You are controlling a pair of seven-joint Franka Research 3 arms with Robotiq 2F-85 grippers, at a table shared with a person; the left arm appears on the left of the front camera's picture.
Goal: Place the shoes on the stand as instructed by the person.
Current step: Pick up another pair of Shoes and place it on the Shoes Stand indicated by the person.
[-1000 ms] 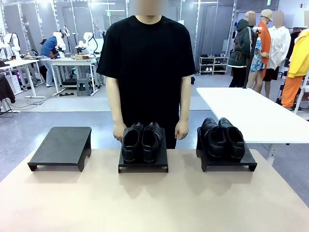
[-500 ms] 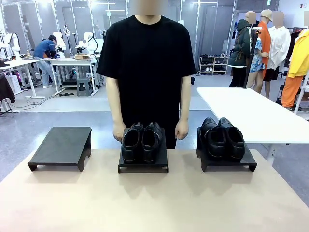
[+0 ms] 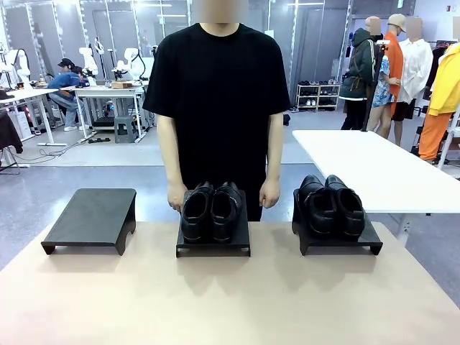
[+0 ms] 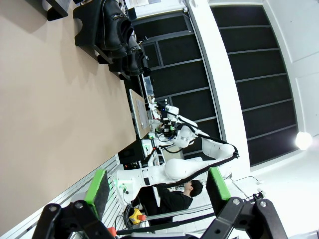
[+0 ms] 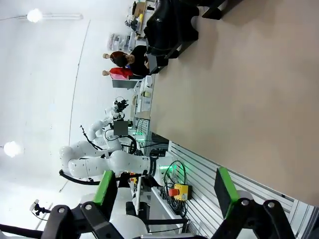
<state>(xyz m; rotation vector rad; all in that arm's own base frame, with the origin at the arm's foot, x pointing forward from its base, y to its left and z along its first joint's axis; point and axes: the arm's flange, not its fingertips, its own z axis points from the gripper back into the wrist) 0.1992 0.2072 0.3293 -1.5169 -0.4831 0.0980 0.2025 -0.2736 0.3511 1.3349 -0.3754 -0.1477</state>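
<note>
My left gripper and right gripper both hang spread and empty, well back from the work. Across the table, one pair of shoes sits on the middle stand, another pair on the right stand; the left stand is bare. The person stands behind, hands down. I judge I'm awaiting a cue; next comes reaching for whichever pair is indicated.

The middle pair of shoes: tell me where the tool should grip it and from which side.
Probably grip the middle pair of shoes across both heels at the open collars, coming from above. The shoes sit side by side, touching, toes away from the robot on the middle stand, so one span may hold both. The person's hands hang close behind, so approach with care.
</note>
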